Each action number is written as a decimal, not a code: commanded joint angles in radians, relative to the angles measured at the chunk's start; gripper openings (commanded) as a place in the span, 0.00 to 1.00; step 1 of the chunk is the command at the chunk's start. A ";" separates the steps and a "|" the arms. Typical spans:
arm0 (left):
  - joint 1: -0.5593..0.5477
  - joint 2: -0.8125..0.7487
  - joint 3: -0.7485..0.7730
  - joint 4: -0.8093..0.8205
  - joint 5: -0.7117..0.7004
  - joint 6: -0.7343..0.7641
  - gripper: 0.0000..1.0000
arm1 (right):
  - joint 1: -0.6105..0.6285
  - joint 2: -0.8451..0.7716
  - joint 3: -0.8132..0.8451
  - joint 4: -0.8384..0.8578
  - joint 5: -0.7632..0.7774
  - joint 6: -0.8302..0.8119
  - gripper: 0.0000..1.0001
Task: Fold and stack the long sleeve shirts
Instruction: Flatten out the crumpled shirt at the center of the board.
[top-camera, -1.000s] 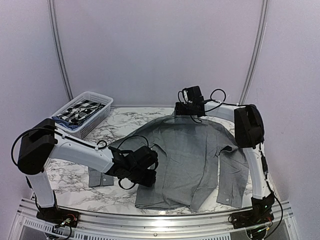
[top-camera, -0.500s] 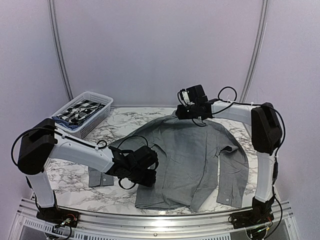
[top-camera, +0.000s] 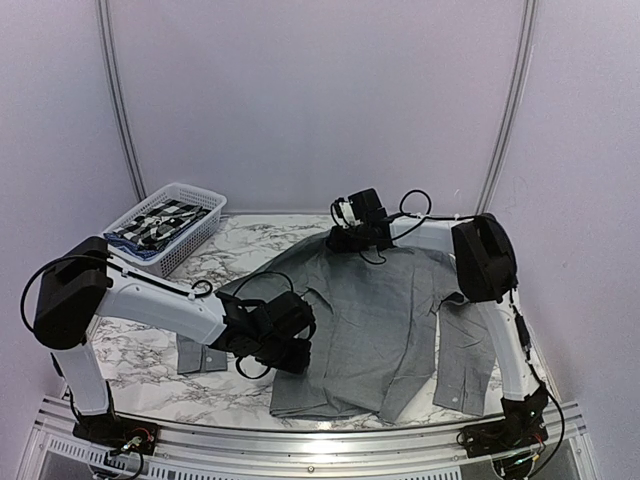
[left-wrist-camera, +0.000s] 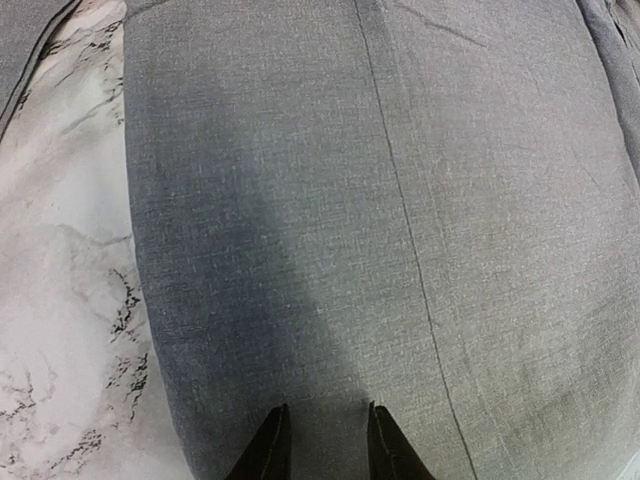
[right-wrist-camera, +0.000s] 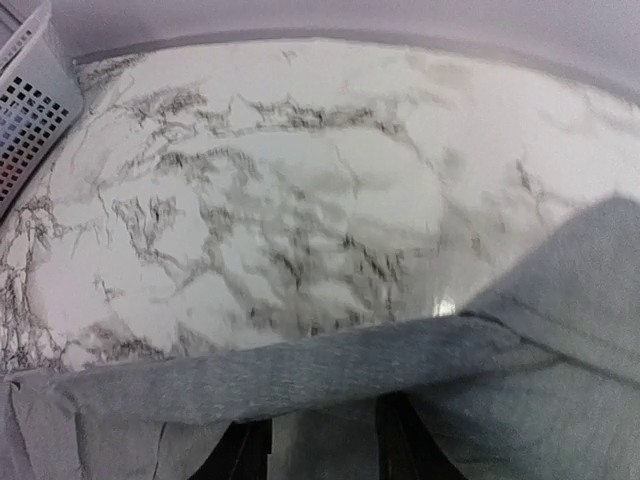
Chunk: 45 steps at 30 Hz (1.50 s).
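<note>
The grey shirt (top-camera: 370, 320) lies spread over the middle and right of the marble table (top-camera: 250, 250), its hem towards the near edge and its collar towards the far edge. Its right sleeve (top-camera: 465, 350) is folded down along the right side of the body, with the cuff close to the near edge. The other sleeve runs out to the left, and its cuff (top-camera: 200, 357) lies flat on the marble near the left arm. At the collar end the right gripper (top-camera: 347, 240) reaches in from the far right. In its wrist view the fingers (right-wrist-camera: 245, 450) stand narrow, with a raised band of grey cloth (right-wrist-camera: 300, 375) just ahead of them and bare marble (right-wrist-camera: 300, 180) beyond. The left gripper (top-camera: 292, 345) sits low on the shirt's left side, not far from the hem. From its own camera the two dark fingertips (left-wrist-camera: 268, 445) are close together over the weave (left-wrist-camera: 380, 200), which swells away from them with a seam running up it. A strip of marble shows to the left of that edge. In the far left corner, well apart from the shirt, stands a white perforated basket (top-camera: 195, 235) holding a black-and-white checked garment (top-camera: 160, 220). The basket's corner also shows at the left edge of the right wrist view (right-wrist-camera: 25, 120).
</note>
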 joint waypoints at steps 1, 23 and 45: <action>-0.001 -0.050 -0.025 -0.070 -0.032 -0.019 0.27 | -0.050 0.115 0.233 -0.002 -0.075 0.049 0.40; 0.357 -0.103 -0.069 -0.193 -0.316 -0.007 0.34 | 0.024 -0.402 -0.327 0.056 -0.083 0.066 0.65; 0.653 0.221 0.345 -0.256 -0.264 0.251 0.37 | 0.198 -0.848 -0.959 0.060 -0.015 0.107 0.66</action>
